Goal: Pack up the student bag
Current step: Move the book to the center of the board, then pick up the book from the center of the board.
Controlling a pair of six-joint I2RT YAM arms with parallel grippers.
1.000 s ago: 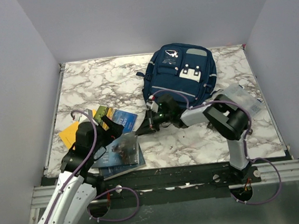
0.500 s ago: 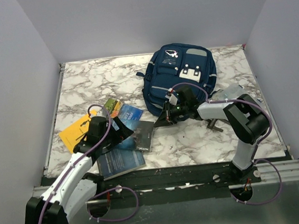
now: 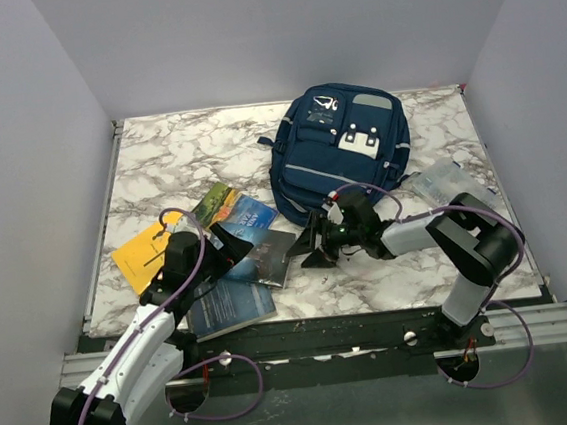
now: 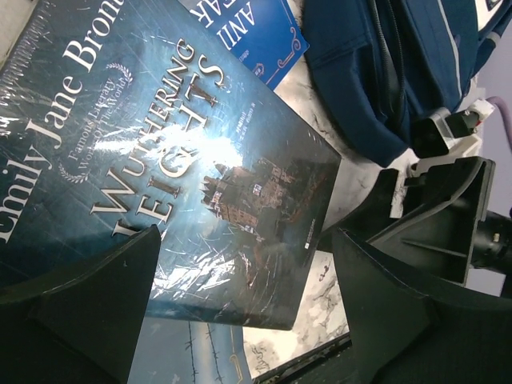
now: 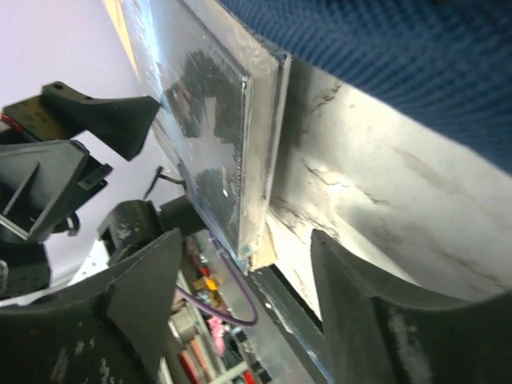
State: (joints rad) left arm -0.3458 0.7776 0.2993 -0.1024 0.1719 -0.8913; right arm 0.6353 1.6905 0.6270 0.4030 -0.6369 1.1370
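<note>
The right pincer [image 3: 311, 248] hangs low over the marble with its jaws spread, released. The right wrist view shows the corner of a dark book [image 3: 276, 256] just ahead of the gap, gripped by neither finger. The student bag [image 3: 343, 151] lies flat just behind this pincer, its lower edge near the fingers and its front buckles facing up, at the back of the surface [image 3: 187, 151] right of centre. The left pincer [image 3: 235, 249] is also open, its fingers straddling the same dark book from the other side. A second ago the right pincer was clenched and sat higher, against the bag's lower left corner; it has since dropped toward the near edge and let go. The dark book has slid right. A blue book [image 3: 252, 219], a yellow folder [image 3: 137, 253] and a grey-blue book [image 3: 227, 305] crowd the near left. A clear case [image 3: 448, 181] lies by the right edge. Bare marble stretches to the back left corner, walled on three sides.
</note>
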